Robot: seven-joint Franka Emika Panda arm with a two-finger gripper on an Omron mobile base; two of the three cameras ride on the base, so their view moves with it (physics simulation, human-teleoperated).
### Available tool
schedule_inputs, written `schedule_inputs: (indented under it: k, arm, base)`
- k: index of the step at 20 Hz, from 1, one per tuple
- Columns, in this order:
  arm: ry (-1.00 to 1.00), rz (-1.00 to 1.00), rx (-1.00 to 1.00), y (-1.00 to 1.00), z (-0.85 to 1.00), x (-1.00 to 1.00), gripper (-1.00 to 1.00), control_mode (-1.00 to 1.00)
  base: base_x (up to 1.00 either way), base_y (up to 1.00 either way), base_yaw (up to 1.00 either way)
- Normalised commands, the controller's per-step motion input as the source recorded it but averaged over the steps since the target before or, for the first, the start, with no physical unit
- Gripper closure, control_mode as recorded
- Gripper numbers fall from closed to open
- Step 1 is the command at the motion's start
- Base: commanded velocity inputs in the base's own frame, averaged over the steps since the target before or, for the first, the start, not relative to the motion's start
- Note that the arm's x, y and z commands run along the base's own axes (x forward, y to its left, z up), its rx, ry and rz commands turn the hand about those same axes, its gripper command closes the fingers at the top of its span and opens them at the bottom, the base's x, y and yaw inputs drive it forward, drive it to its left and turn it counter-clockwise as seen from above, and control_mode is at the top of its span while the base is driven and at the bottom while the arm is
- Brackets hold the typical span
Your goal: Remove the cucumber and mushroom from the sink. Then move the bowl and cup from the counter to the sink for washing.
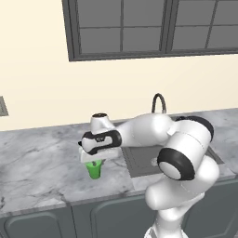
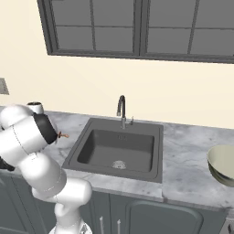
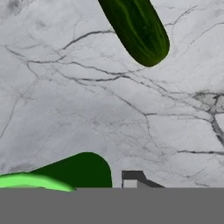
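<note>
The gripper [image 1: 95,162] sits low over the cup [image 1: 95,169], which stands on the worktop [image 1: 42,162] left of the sink [image 2: 116,148], close to the near edge. The hand's white body hides the cup's rim and the fingertips, so I cannot tell whether the jaws pinch the cup or merely straddle it. In the hand view the cup [image 3: 52,177] is cut off at the bottom edge, and the cucumber [image 3: 138,28] lies on bare marble beyond it, cut off at the top. The mushroom [image 2: 63,135] peeks out beside the arm, left of the sink. The bowl [image 2: 223,164] sits far right, clipped by the frame. The basin looks empty.
</note>
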Motion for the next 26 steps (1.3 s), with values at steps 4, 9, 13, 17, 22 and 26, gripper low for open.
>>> schedule_inputs:
  k: [4,9,13,17,22,26]
  arm:
    - [0.0,-0.03,0.0,-0.04,-0.27,-0.01,1.0,-1.0]
    - [-0.06,0.0,0.0,-0.1,0.03,-0.12,1.0,-1.0]
    - [0.0,0.0,0.0,-0.17,0.2,-0.15,1.0,-1.0]
    - [0.0,0.0,0.0,-0.25,0.23,-0.12,1.0,-1.0]
    - [0.0,0.0,0.0,-0.18,0.35,-0.15,1.0,-1.0]
    - [0.0,0.0,0.01,-0.2,0.34,-0.16,1.0,-1.0]
  base:
    - [0.0,0.0,0.0]
    - [0.0,0.0,0.0]
    - [0.0,0.0,0.0]
    - [0.0,0.0,0.0]
    - [0.0,0.0,0.0]
    - [0.0,0.0,0.0]
